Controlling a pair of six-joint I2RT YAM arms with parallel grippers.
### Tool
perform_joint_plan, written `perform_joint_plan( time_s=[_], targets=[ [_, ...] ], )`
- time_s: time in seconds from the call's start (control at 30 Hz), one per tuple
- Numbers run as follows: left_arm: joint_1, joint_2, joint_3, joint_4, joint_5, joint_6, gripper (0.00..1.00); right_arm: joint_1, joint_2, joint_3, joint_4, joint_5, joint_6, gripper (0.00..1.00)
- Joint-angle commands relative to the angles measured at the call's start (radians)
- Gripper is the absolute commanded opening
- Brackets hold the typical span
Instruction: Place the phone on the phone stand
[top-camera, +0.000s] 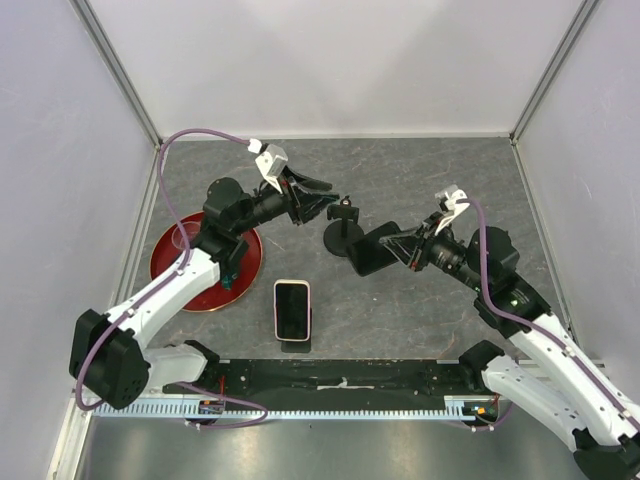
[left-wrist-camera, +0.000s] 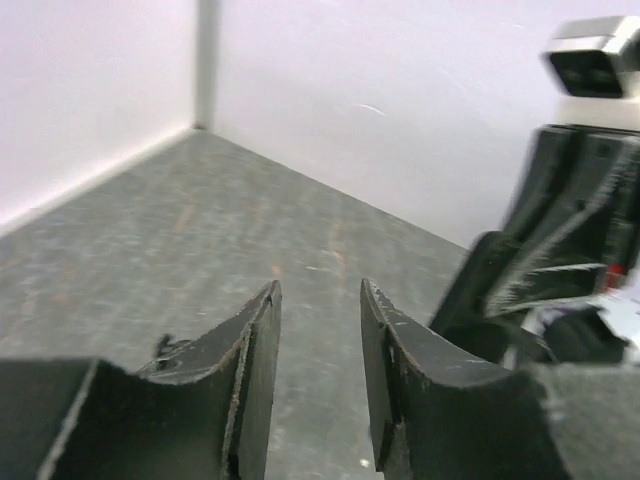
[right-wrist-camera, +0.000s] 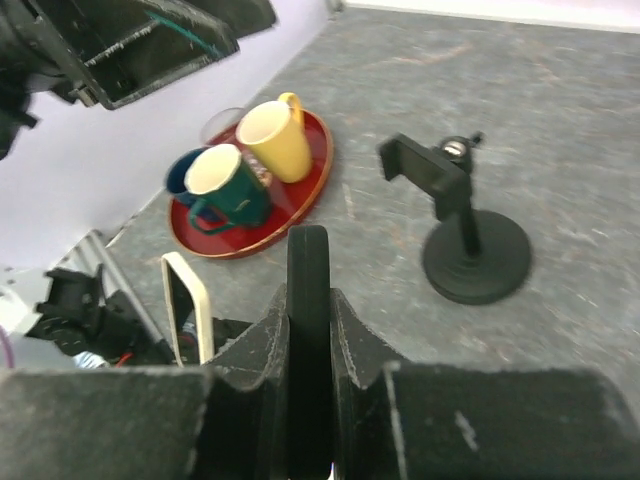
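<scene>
My right gripper (top-camera: 397, 246) is shut on a black phone (top-camera: 371, 251), held on edge above the table just right of the stand. In the right wrist view the phone (right-wrist-camera: 308, 262) stands edge-on between my shut fingers (right-wrist-camera: 355, 330). The black phone stand (top-camera: 343, 232) has a round base and a small clamp head; it is also in the right wrist view (right-wrist-camera: 465, 225). My left gripper (top-camera: 330, 200) is open and empty, level with the stand's head on its left. In the left wrist view its tips (left-wrist-camera: 320, 290) frame bare table.
A second phone in a white case (top-camera: 292, 310) stands propped up near the front edge and shows in the right wrist view (right-wrist-camera: 185, 300). A red tray (top-camera: 168, 262) at the left holds a yellow mug (right-wrist-camera: 272, 135) and a green mug (right-wrist-camera: 225, 185). Walls enclose the table.
</scene>
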Motion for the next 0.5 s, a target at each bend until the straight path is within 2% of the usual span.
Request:
perform_joint_plan(
  time_s=[0.0,0.03,0.2,0.33,0.47],
  targets=[
    [-0.001,0.016,-0.035,-0.02,-0.293,0.16,0.41,0.002,-0.057,0.118,-0.211,0.231,-0.068,0.0],
    [-0.001,0.032,-0.031,-0.037,-0.298,0.183,0.38,0.002,-0.057,0.127,-0.235,0.295,-0.076,0.0],
    [-0.002,0.119,-0.006,-0.097,-0.318,0.289,0.4,0.002,-0.054,0.162,-0.287,0.357,-0.096,0.0],
    [-0.005,0.153,0.012,-0.114,-0.336,0.277,0.57,0.002,-0.033,0.169,-0.293,0.363,-0.1,0.0],
    [-0.018,0.173,0.025,-0.124,-0.333,0.283,0.53,0.001,-0.01,0.173,-0.292,0.365,-0.113,0.0]
  ],
)
